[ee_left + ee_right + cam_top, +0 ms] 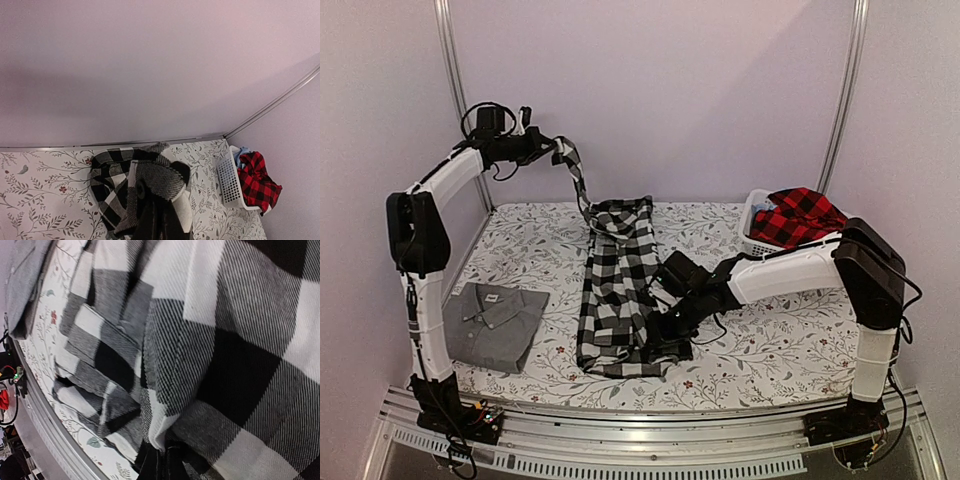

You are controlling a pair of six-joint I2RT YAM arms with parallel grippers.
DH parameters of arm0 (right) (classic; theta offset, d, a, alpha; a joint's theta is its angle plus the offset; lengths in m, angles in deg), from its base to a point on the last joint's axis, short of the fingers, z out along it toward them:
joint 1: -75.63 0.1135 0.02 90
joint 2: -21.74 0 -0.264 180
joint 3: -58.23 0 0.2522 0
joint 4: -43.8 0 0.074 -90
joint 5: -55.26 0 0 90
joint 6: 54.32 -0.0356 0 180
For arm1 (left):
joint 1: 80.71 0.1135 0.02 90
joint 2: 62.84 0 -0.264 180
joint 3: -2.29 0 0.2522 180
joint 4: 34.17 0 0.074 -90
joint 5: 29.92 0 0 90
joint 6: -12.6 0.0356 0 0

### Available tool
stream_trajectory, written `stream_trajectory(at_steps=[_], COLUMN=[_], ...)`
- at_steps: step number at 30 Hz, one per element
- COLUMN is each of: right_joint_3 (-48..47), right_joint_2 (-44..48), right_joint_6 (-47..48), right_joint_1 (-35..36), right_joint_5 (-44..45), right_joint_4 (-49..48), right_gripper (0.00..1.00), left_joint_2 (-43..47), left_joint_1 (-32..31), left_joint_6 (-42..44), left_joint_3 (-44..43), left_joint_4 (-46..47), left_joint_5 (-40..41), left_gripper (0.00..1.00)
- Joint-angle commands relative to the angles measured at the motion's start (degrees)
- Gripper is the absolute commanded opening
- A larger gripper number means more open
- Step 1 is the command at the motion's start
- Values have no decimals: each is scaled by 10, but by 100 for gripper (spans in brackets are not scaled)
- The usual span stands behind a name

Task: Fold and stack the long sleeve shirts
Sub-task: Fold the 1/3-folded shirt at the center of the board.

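"Where is the black-and-white shirt (617,290)?"

"It lies in a long strip down the middle of the frame, on the flowery bench (520,235). One thin end goes up in the air, to the upper left."

"What holds that end up?"

"The left gripper (552,150). It is pinched tight on the cloth, high over the bench. In its own camera the checked cloth bunches around its fingers (150,222)."

"And the other arm?"

"The right gripper (665,335) is down low, at the shirt's right edge, just below the middle of the frame. It is squeezed closed on a fold of the same shirt."

"Where is the grey shirt (495,322)?"

"Folded flat in the lower left, collar on top, apart from the checked one."

"And the red one?"

"The red-and-black shirt (798,215) is heaped in the white basket (757,243) at the right, and it hangs over the rim."
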Motion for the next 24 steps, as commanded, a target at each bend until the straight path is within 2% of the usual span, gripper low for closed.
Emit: stream_trajectory(at_steps=[1,4,8,10,13,17,18,24], right_joint_3=[50,76,120,136,145,135,128,42], right_joint_2=[56,83,116,136,153,185,190,185], right_joint_6=[-18,-36,-76,-81,-75,-53,-46,4], right_joint_1=[4,1,0,0,0,-1,-4,-63], right_joint_5=[41,90,129,126,119,150,155,183], right_joint_4=[-15,-15,-30,-45,-63,-64,-65,-84], right_gripper=[0,0,0,5,15,45,49,56], left_joint_2=[6,0,-30,-45,-49,-47,-47,-41], left_joint_1=[-41,-79,-143,-165,-171,-170,-171,-170], left_joint_6=[-8,-37,-53,-68,-119,-129,-132,-129], left_joint_3=[3,-7,-101,-135,-121,-90,-84,-68], left_joint_4=[25,83,138,168,259,275,277,271], left_joint_5=[-25,-53,-81,-97,-125,-135,-140,-137], left_gripper=[0,0,0,0,0,0,0,0])
